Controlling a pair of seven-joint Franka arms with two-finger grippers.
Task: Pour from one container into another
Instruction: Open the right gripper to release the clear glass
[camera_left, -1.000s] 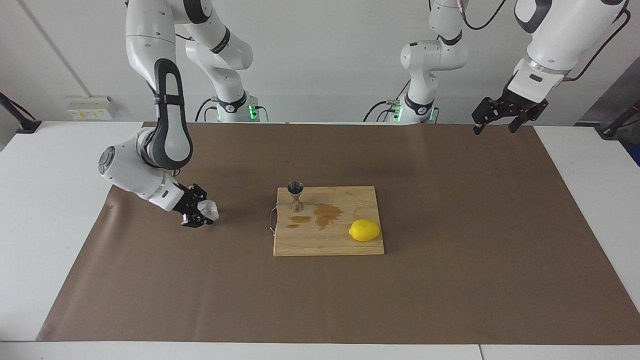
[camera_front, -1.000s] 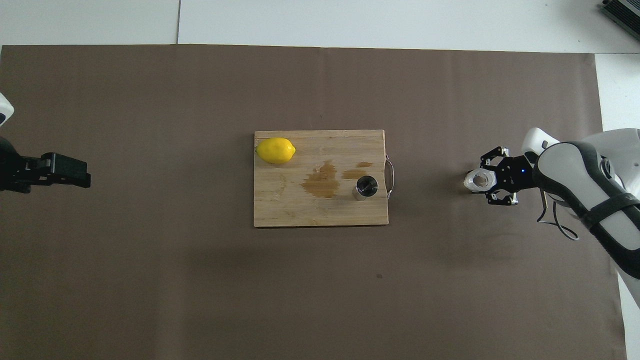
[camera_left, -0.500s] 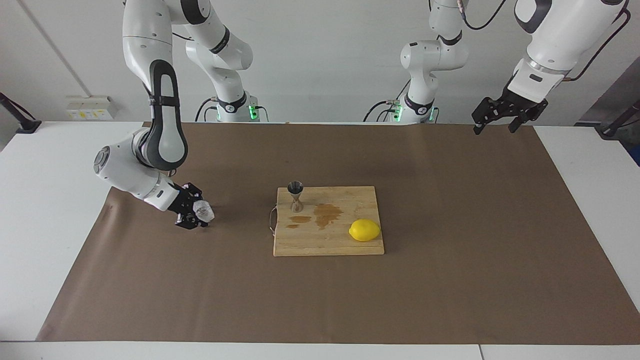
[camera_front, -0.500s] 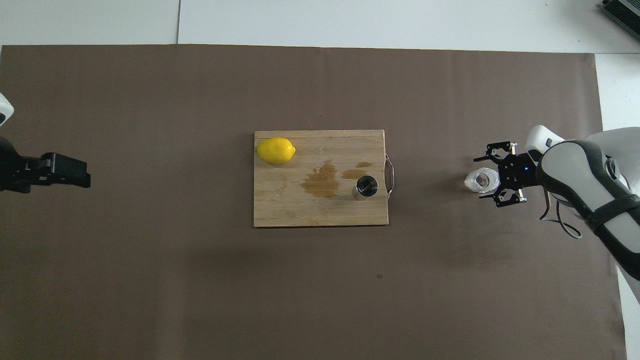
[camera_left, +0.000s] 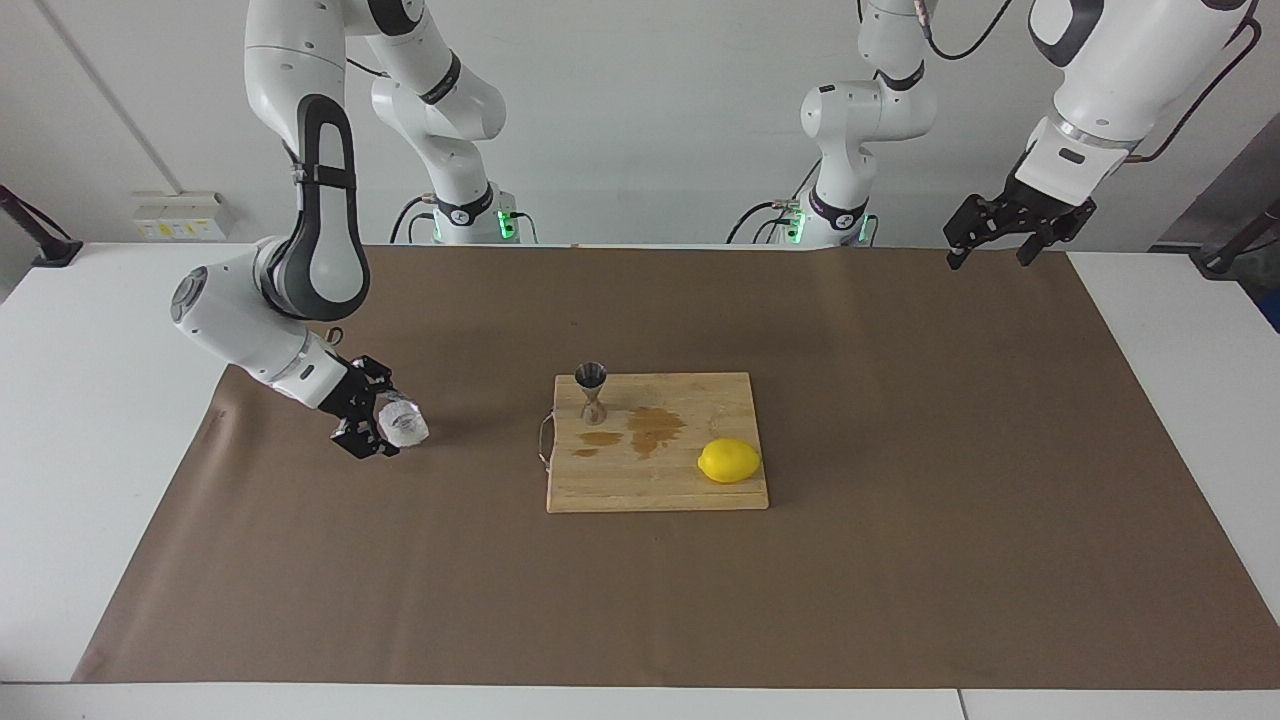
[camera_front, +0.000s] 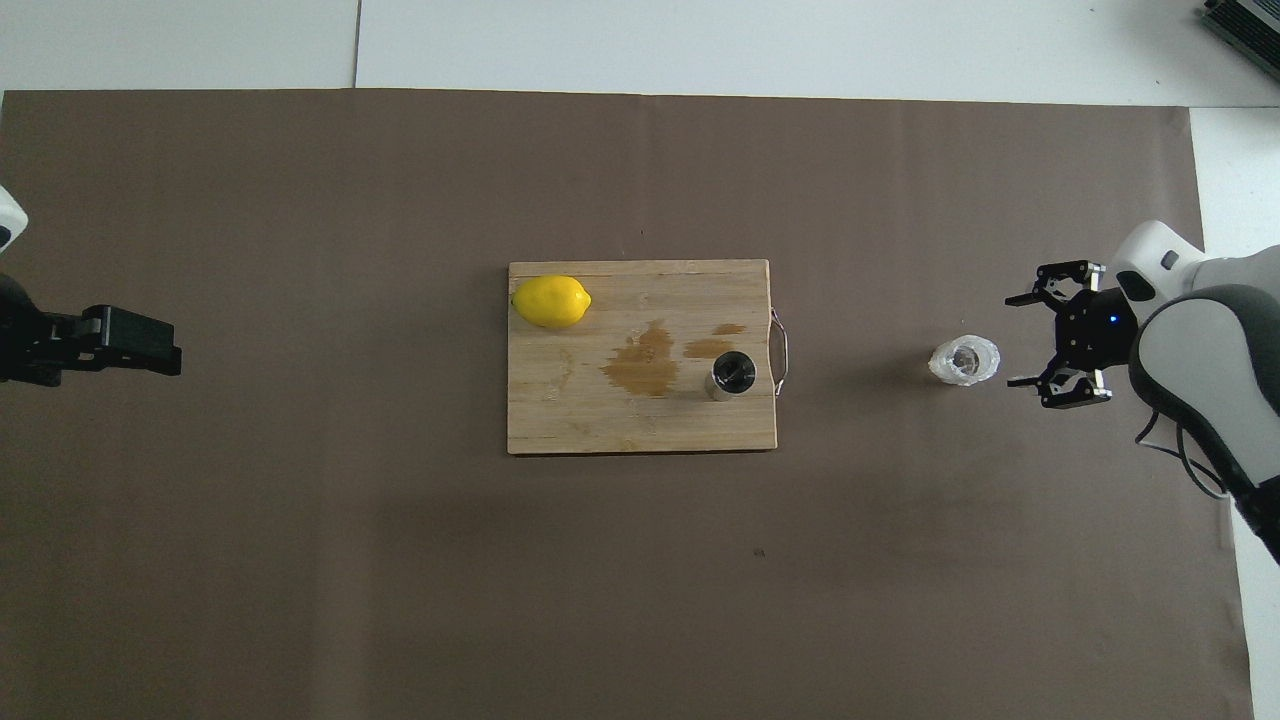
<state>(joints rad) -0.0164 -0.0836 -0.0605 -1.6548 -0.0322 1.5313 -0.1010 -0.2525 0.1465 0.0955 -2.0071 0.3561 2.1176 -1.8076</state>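
The small clear faceted glass tumbler (camera_left: 404, 424) stands upright on the brown paper toward the right arm's end of the table, well apart from the cutting board (camera_left: 680, 495). The silver hourglass-shaped jigger (camera_left: 592, 392) stands upright on that board, at the corner nearest the robots on the handle side, beside two dark wet stains (camera_left: 640, 430)

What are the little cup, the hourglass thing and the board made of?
Cup: clear faceted glass, see-through and glinting. Jigger: probably polished steel, silvery grey sheen. Board: pale wood, possibly bamboo, with visible grain and darker wet-looking stains.
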